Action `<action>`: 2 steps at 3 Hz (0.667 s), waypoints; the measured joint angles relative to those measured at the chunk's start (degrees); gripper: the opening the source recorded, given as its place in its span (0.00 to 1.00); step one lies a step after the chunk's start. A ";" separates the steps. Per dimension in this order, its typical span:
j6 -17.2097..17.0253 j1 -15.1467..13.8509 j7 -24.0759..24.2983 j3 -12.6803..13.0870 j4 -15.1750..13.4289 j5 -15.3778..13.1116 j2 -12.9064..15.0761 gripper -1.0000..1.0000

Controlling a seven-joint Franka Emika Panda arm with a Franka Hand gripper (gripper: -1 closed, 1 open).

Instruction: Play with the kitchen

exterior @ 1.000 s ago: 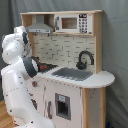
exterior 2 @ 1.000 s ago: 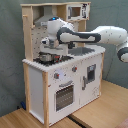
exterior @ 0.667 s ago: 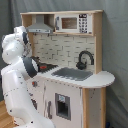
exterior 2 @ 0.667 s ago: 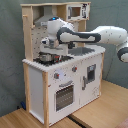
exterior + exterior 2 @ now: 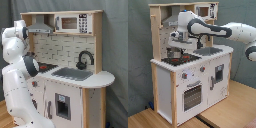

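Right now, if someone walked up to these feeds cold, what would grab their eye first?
The toy kitchen dominates both exterior views, tall, white and pale wood, with an oven door low on its front. Next comes the big white robot arm, reaching in from the second exterior view's right so that its pincer hangs just above the red-ringed hob. The grey sink and curved black tap sit beside the hob, under the small microwave.

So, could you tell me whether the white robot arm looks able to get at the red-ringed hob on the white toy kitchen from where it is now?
Probably yes. In the second exterior view the gripper hangs just above the red-ringed hob, under the grey hood, with only a silver pot between them.
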 joint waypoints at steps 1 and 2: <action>-5.64 0.01 1.23 -0.01 0.20 0.00 0.75 0.00; -10.71 0.27 3.51 0.08 0.20 -0.02 2.36 0.00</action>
